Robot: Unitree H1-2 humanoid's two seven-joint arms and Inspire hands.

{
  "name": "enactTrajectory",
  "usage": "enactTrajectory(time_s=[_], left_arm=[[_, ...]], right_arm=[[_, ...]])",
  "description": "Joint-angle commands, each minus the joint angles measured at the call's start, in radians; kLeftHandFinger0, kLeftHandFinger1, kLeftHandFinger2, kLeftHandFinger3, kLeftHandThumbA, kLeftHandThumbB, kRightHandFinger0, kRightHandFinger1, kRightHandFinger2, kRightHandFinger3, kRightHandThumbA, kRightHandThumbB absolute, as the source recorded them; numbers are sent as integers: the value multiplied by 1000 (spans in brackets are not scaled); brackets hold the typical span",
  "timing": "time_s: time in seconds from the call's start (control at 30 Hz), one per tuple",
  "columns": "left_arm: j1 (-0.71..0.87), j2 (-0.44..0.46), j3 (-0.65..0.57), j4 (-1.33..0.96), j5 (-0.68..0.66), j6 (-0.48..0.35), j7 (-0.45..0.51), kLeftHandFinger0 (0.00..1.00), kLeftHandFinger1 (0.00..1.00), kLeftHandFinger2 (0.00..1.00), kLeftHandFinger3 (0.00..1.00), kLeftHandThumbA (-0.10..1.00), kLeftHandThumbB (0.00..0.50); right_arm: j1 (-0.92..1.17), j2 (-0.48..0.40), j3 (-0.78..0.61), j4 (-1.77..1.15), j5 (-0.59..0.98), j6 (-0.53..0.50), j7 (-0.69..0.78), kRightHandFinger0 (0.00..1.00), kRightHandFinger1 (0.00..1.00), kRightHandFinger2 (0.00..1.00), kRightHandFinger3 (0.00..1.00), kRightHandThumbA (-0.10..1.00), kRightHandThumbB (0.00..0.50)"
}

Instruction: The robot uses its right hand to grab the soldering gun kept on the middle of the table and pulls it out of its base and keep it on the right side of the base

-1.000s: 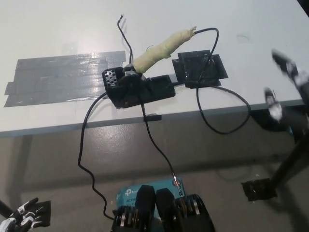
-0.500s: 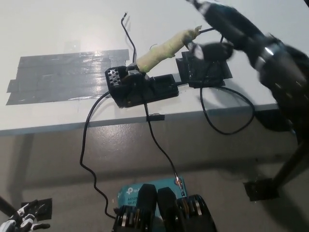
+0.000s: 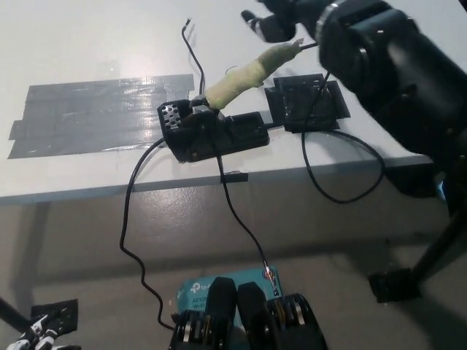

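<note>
The left hand (image 3: 40,337) rests low at the bottom left corner; its fingers are too small to judge. On the table (image 3: 87,51), the soldering gun (image 3: 237,76) sits tilted in its base (image 3: 211,133). The right hand (image 3: 281,18) hovers above the gun's far end, fingers released, holding nothing.

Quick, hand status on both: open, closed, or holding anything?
Right hand: above the upper end of the soldering gun, holding nothing; open.
Left hand: resting at the bottom left corner, mostly out of frame; cannot be told.
</note>
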Motion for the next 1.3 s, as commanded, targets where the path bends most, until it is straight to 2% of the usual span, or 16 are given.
enactTrajectory(time_s=[0.0, 0.03, 0.07, 0.1, 0.17, 0.3, 0.4, 0.53, 0.6, 0.63, 0.67, 0.8, 0.83, 0.93, 1.1, 1.27], left_arm=[[-1, 16, 8, -23, -35, -12, -35, 527, 595, 735, 867, 656, 300], [2, 20, 1, -27, -31, -12, -38, 572, 635, 767, 881, 729, 328], [2, 22, -1, -30, -28, -10, -39, 590, 650, 779, 887, 754, 324], [7, 31, -13, -38, -20, -13, -46, 678, 725, 841, 933, 875, 353], [7, 36, -14, -41, -28, 2, -52, 713, 763, 880, 949, 926, 374], [5, 22, -7, -46, -41, 23, -46, 719, 749, 866, 916, 947, 406], [1, 19, -5, -42, -44, 23, -42, 753, 743, 848, 882, 972, 426], [-1, 13, -4, -37, -38, 11, -40, 757, 732, 832, 869, 988, 432], [-1, 18, -8, -29, -44, -13, -59, 720, 751, 876, 908, 1000, 406], [-1, 17, -9, -29, -44, -13, -59, 711, 751, 882, 913, 1000, 418], [-1, 16, -11, -32, -43, -7, -56, 709, 756, 888, 913, 995, 423], [-1, 15, -21, -34, -39, -9, -61, 713, 774, 910, 964, 1000, 422], [-3, 10, -17, -39, -50, 1, -60, 721, 777, 901, 961, 984, 411], [-9, 5, -22, -37, -44, 1, -60, 706, 776, 887, 953, 980, 393], [-8, 6, -35, -33, -35, -5, -66, 696, 773, 879, 954, 966, 415], [-10, 8, -45, -44, -28, 4, -59, 689, 773, 871, 947, 968, 418]], right_arm=[[-38, 35, 8, 1, -63, -62, 21, 1000, 1000, 1000, 1000, 430, 356], [-23, 43, 13, 2, -60, -71, 30, 1000, 1000, 1000, 1000, 435, 348], [-16, 44, 11, -1, -59, -71, 36, 1000, 1000, 1000, 1000, 436, 348], [5, 53, 12, -16, -55, -63, 52, 1000, 1000, 1000, 1000, 437, 357], [17, 58, 8, -14, -55, -60, 71, 1000, 1000, 1000, 1000, 464, 362], [22, 54, -15, 11, -47, -54, 107, 1000, 1000, 1000, 1000, 437, 330], [17, 51, -18, 24, -67, -20, 134, 1000, 1000, 1000, 1000, 477, 317], [15, 45, -29, 48, -68, 42, 204, 1000, 1000, 1000, 1000, 458, 349], [5, 37, -8, 71, -89, 80, 270, 1000, 1000, 1000, 1000, 483, 365], [4, 34, -3, 72, -96, 85, 283, 1000, 1000, 1000, 1000, 509, 378], [0, 28, 17, 78, -123, 95, 308, 1000, 1000, 1000, 1000, 551, 400], [-3, 19, 51, 96, -172, 95, 320, 1000, 1000, 1000, 1000, 515, 454], [-1, 25, 53, 120, -177, 100, 319, 1000, 1000, 1000, 1000, 497, 498], [7, 36, 55, 143, -184, 105, 327, 1000, 1000, 1000, 1000, 501, 500], [40, 55, 80, 155, -215, 96, 338, 1000, 1000, 1000, 1000, 520, 500], [64, 64, 69, 168, -237, 76, 262, 1000, 1000, 1000, 1000, 407, 500]])
